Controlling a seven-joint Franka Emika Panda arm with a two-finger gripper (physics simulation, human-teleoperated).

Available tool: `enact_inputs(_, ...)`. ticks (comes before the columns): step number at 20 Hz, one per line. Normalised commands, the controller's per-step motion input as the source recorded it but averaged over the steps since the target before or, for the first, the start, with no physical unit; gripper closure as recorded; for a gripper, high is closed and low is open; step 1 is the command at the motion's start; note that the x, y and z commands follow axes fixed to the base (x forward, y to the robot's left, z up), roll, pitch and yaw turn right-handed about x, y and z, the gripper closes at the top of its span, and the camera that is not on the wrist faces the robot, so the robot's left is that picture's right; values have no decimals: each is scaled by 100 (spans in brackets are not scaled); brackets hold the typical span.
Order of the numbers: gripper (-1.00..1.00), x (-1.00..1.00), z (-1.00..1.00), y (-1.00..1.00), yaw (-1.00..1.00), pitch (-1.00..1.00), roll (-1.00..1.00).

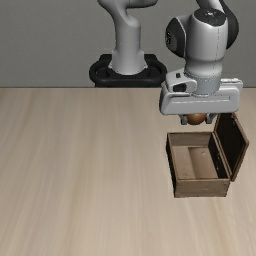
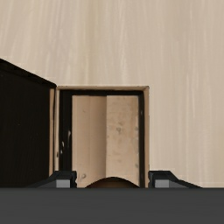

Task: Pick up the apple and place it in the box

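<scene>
Here are the 2 fingers (image 2: 61, 179), and between them, in the wrist view, sits the dark rounded hump of the apple (image 2: 109, 184). The gripper (image 2: 112, 180) is clamped on that fruit, 1 finger on each side. In the exterior view the apple (image 1: 197, 118) shows as a small brownish-red shape tucked under the gripper (image 1: 198, 121), lifted clear of the table, hanging over the far edge of the box (image 1: 200, 187).

Past the fingertips the wrist view looks straight down into the box (image 2: 103, 88). It has a pale rim, dark inner walls and a light wooden floor with 1 seam running down the middle. Nothing lies on that floor. Beside the box lies the dark panel of the lid (image 2: 24, 127), thrown open and joined to the box along 1 side.

In the exterior view the lid (image 1: 235, 145) stands up on the exterior view's right of the box, leaning outward. The box is dark brown outside and paler within. The gripper's wide grey palm hovers just above it, with the white arm (image 1: 205, 40) rising behind.

The table (image 1: 80, 170) is pale wood grain, and the wrist view shows the same planks (image 2: 114, 39) beyond the box. At the far side of the table sits the robot's black base (image 1: 125, 72), well apart from the box.
</scene>
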Motion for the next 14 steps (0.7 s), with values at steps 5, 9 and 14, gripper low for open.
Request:
enact_inputs(5, -100, -20, 0, 0, 0, 0, 0)
enact_inputs(9, -100, 0, 0, 0, 0, 0, 0)
enact_inputs(14, -100, 0, 0, 0, 0, 0, 0)
